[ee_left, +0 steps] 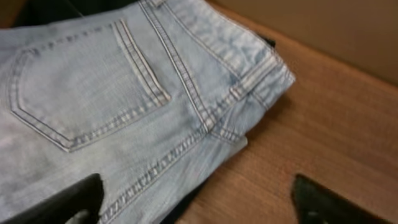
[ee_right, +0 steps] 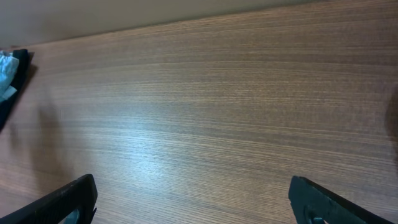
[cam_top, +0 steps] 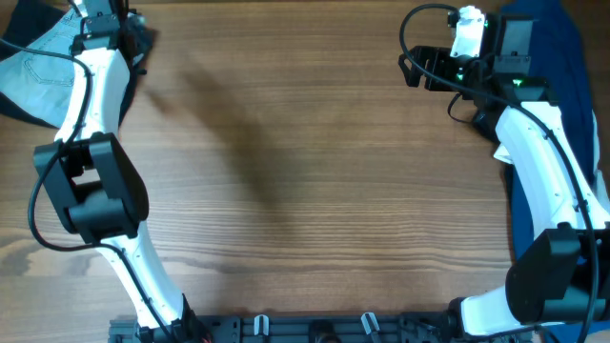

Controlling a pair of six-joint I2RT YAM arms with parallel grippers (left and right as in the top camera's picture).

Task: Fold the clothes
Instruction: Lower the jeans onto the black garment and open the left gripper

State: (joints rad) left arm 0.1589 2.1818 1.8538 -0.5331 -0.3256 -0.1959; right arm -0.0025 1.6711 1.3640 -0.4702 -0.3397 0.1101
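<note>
**Shorts bunched in the far left corner, left arm right over them**

From where I stand, the denim shorts (cam_top: 29, 71) lie in the far left corner of the table (cam_top: 305, 191), partly past the edge of what the overhead camera takes in. The middle of the wood is bare, so any folding there calls for bringing them in first.

The left pincer (ee_left: 196, 202) hangs just above them with its jaws spread wide and nothing between them. In its own camera the pale fabric fills the upper left. A back pocket (ee_left: 81, 93) lies flat and facing up, and a corner of the waistband with a belt loop (ee_left: 255, 81) points out to the right. The cloth lies ahead and to the left of the jaws, and its nearest edge passes between the fingertips. Stitched seams run slantwise through that view, but I can't tell from here which way the full length runs. Something dark (ee_left: 183, 208) shows from under the denim edge.

The right pincer (ee_right: 193, 202) is also spread wide and holds nothing. It is over bare wood at the far right, well apart from the shorts, and a dark blue cloth (cam_top: 562, 57) lies beside that arm. The left arm is clearly the nearer one and looks best placed for the first grab.

I can't read any brand, tag or lettering on anything here.
</note>
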